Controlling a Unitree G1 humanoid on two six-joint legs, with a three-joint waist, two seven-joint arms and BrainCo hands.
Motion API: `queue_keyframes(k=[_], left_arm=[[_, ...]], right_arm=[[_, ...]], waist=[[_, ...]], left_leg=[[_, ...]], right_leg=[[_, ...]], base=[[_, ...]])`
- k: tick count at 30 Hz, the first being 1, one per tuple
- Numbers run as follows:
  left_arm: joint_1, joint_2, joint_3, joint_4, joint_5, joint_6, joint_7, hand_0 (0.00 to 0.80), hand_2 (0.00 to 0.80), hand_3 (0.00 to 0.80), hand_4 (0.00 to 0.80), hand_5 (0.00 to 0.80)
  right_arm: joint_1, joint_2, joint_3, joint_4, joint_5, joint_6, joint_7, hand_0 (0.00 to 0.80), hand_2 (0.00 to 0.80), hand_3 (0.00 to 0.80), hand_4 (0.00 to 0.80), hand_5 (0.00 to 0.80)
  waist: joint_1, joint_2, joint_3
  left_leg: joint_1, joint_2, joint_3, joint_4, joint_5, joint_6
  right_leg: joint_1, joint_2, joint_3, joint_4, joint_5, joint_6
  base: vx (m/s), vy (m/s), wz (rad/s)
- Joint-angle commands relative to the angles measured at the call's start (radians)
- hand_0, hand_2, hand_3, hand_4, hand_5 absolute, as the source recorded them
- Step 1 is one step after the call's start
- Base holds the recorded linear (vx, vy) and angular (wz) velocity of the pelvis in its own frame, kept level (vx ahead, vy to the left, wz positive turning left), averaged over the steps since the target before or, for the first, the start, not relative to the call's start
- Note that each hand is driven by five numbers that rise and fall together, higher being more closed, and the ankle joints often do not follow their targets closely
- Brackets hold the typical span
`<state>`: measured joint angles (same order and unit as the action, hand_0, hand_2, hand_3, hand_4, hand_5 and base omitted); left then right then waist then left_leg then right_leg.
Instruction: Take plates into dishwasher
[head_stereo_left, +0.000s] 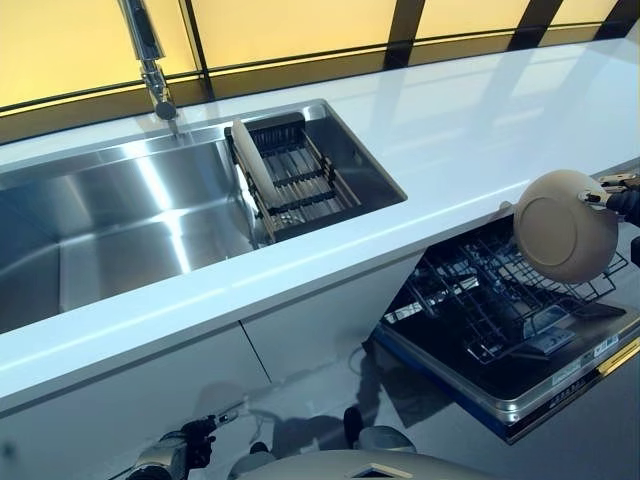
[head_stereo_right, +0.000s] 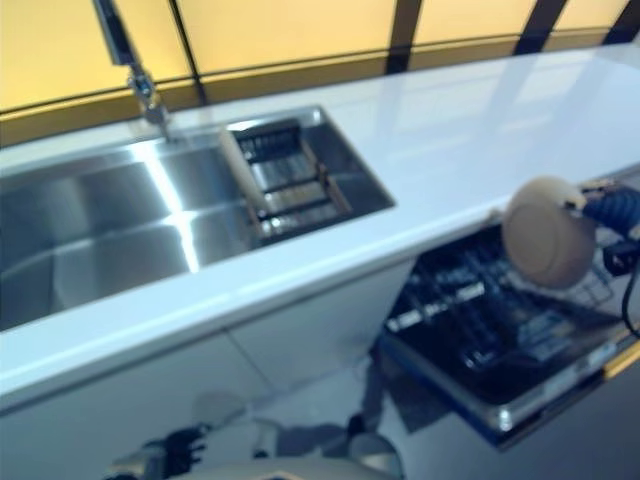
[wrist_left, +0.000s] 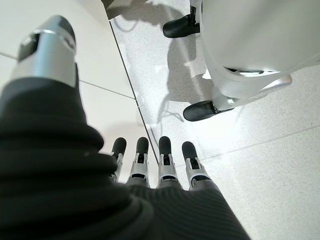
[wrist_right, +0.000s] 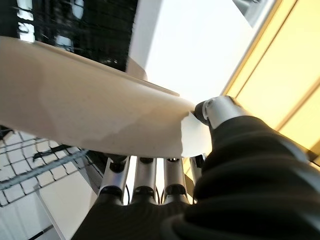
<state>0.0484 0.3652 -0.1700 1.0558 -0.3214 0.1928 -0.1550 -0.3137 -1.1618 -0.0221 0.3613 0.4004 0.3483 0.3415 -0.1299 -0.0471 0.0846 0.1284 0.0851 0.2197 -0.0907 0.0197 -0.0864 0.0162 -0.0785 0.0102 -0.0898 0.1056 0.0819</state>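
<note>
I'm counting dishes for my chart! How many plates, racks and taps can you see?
Plates: 2, one in the right hand over the dishwasher rack, plate, and one plate standing in the sink rack.
Racks: 2.
Taps: 1.
Total: 5.

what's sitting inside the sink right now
A dark wire rack sits at the right end of the sink, with one beige plate on edge against it. The plate hides the rack's left side.
</note>
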Motion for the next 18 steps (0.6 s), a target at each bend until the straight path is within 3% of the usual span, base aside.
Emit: queue_keyframes(k=[1, 18], left_arm=[[-0.025, 0.026, 0.028, 0.048, 0.057, -0.029, -0.008, 0.0, 0.0, 0.0, 0.0, 0.0], [-0.026, 0.016, 0.043, 0.021, 0.082, -0.021, -0.012, 0.0, 0.0, 0.0, 0.0, 0.0]], right_arm=[[-0.023, 0.038, -0.072, -0.047, -0.056, -0.052, 0.019, 0.8, 0.8, 0.8, 0.8, 0.8], [0.05, 0.168, -0.031, -0.066, -0.201, -0.1, 0.007, 0.8, 0.8, 0.8, 0.8, 0.8]], waist=[[0.007, -0.032, 0.013], [0.016, -0.025, 0.026]], left_leg=[[0.024, -0.05, -0.041, 0.01, -0.056, 0.067], [0.021, -0.048, -0.04, 0.014, -0.054, 0.065]], right_leg=[[0.025, 0.002, -0.022, 0.025, -0.01, 0.05], [0.027, 0.0, -0.038, 0.026, -0.012, 0.049]], base=[[0.0, 0.0, 0.0], [0.0, 0.0, 0.0]])
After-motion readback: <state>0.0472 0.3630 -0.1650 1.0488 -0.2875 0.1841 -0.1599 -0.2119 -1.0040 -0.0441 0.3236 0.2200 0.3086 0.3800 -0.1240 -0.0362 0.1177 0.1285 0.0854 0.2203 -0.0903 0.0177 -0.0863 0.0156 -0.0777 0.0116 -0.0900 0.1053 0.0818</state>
